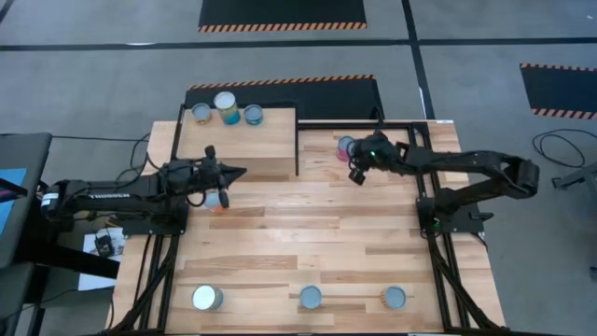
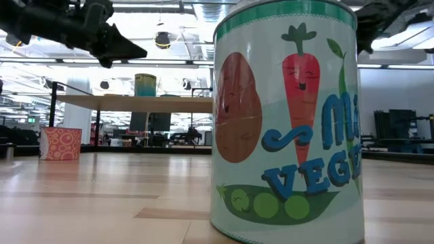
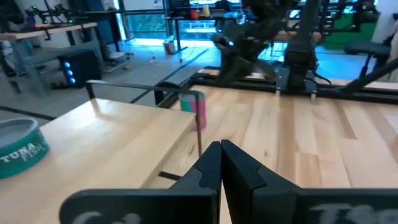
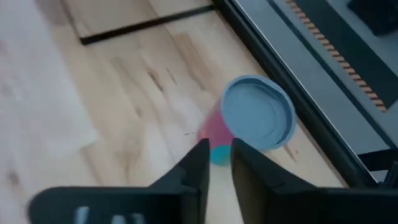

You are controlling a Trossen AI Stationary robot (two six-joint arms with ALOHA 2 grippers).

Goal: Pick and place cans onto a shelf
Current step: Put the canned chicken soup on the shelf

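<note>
Cans are split between two places, and that tells you where the job stands: three already sit in a row on the shelf (image 1: 238, 140) at its far edge, a small silver-topped one (image 1: 201, 114), the wider whitish-topped one (image 1: 225, 101) and another small one (image 1: 253, 115), while three more wait along the near edge of the tabletop (image 1: 326, 243), among them a white-topped can (image 1: 207, 299), a blue-topped can (image 1: 310, 298) and another blue-topped can (image 1: 395, 298). Your current target is the pink-labelled can (image 4: 249, 121), upright on the planks just beside the shelf's right side and close to the black frame rail (image 4: 292, 81) at the table's far edge. Your right gripper (image 4: 216, 158) hovers beside it, tilted down from above; its fingers stand slightly parted with a narrow gap that looks too small for the can's body, so you are not pinching anything, and I judge you need to spread them wider before descending around the lid. Approaching from above makes sense here, since the rail crowds the can's far side. Your left gripper (image 1: 235, 173) waits over the shelf's near edge with its fingers pressed together and empty, pointing toward the table's middle; just beneath it an orange-labelled can (image 1: 216, 203) stands on the tabletop, within that arm's reach. From table height, the vegetable-labelled can (image 2: 285, 122) at the near edge fills the picture.
</note>
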